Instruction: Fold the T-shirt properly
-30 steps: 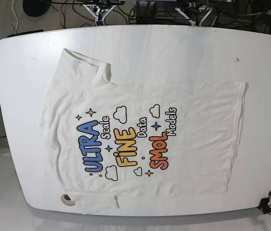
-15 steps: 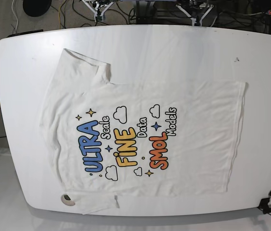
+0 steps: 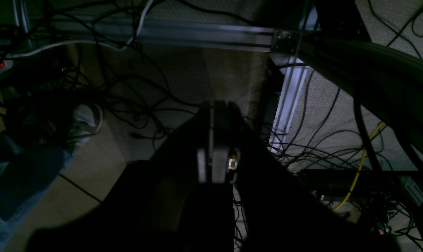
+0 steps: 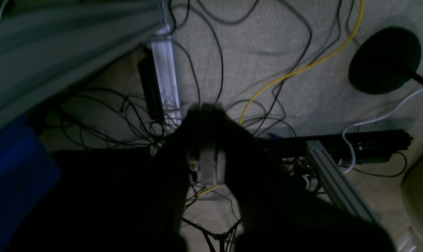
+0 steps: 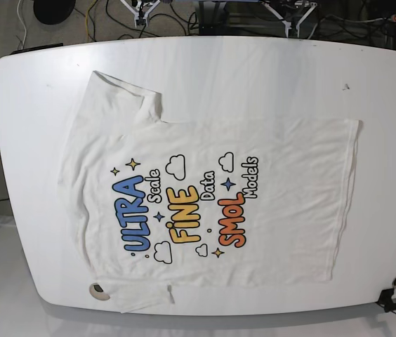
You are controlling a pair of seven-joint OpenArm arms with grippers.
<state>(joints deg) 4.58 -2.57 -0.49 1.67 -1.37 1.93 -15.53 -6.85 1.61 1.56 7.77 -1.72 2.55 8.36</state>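
One T-shirt (image 5: pixel 212 203) lies spread flat, print side up, on the one white table (image 5: pixel 254 70), and two grippers are in play, both far from it. The shirt's collar end points toward the base view's left, its hem toward the right; one sleeve reaches toward the table's far edge and the other hangs at the near edge. The print counts three large coloured words, in blue, yellow and orange, with smaller dark lettering, clouds and stars among them. The left gripper (image 3: pixel 213 140) has its two fingers pressed flat together with nothing between them, and it hangs over the floor rather than the table. Beyond its tips runs one metal rail (image 3: pixel 197 33), to its right one yellow cable (image 3: pixel 358 168) among many black ones. The right gripper (image 4: pixel 207 140) is likewise closed on nothing, above carpet strewn with cables. One yellow cable (image 4: pixel 295 71) curves away past its tips, and one dark round base (image 4: pixel 384 59) sits far to its right. The shirt shows in neither wrist view.
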